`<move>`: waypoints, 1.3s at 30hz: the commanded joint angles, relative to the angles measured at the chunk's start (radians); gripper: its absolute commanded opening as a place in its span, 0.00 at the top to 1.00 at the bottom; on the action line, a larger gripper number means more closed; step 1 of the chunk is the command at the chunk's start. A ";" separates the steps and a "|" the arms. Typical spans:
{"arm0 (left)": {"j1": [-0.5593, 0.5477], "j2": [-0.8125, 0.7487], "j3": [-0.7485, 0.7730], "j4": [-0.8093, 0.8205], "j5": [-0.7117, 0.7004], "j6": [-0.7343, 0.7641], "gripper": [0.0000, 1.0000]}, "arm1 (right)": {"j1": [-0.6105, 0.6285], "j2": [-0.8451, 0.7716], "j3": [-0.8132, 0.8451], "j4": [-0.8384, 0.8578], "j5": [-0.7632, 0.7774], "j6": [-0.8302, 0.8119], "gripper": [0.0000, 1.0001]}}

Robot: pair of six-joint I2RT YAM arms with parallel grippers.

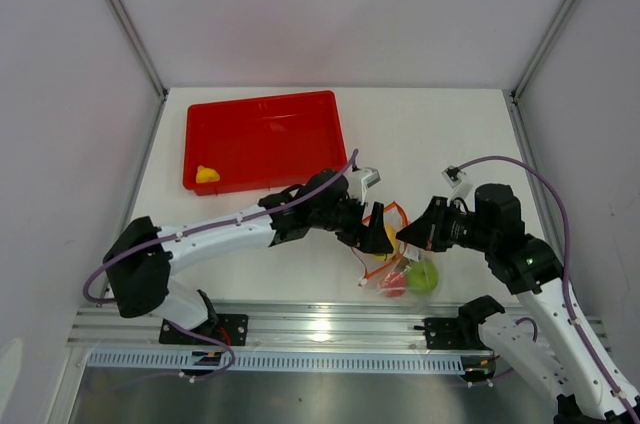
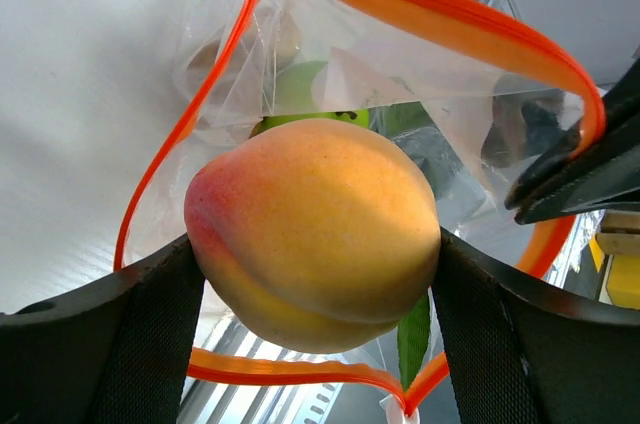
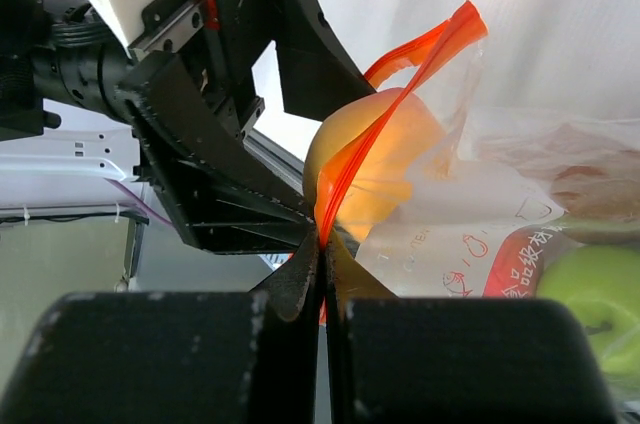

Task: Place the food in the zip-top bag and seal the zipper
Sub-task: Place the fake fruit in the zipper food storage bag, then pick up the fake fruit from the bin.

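Peach (image 2: 315,229), grasped between the dark pads of the left claw (image 2: 315,316), sits right at the open mouth of the zip-top bag (image 2: 420,114). The right claw (image 3: 322,274) is clenched on the zipper (image 3: 400,74), holding that edge up. A green apple (image 3: 590,289) lies inside the bag, near the front of the worktop (image 1: 420,134). One yellow piece (image 1: 207,175) rests in the red tray (image 1: 262,139).

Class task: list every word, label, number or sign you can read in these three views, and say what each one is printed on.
White characters on a red printed patch on the clear bag: tilted, creased and too blurred to read.
Faint red line drawings beside that patch: no readable text.
Nothing else in any view carries readable writing.
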 commanded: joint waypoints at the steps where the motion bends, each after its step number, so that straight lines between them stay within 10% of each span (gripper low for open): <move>1: -0.011 -0.052 0.039 -0.013 -0.026 0.034 0.16 | 0.003 -0.004 0.016 0.029 -0.012 -0.003 1.00; 6: -0.011 -0.100 0.028 -0.010 -0.023 0.063 0.01 | 0.004 -0.006 0.006 0.026 -0.012 -0.008 1.00; 25: 0.003 -0.200 0.056 -0.117 -0.169 0.132 0.01 | 0.001 -0.020 -0.017 0.004 0.012 -0.031 1.00; 39: 0.290 -0.353 0.031 -0.209 -0.232 0.115 0.00 | -0.002 -0.014 -0.039 0.016 0.015 -0.020 1.00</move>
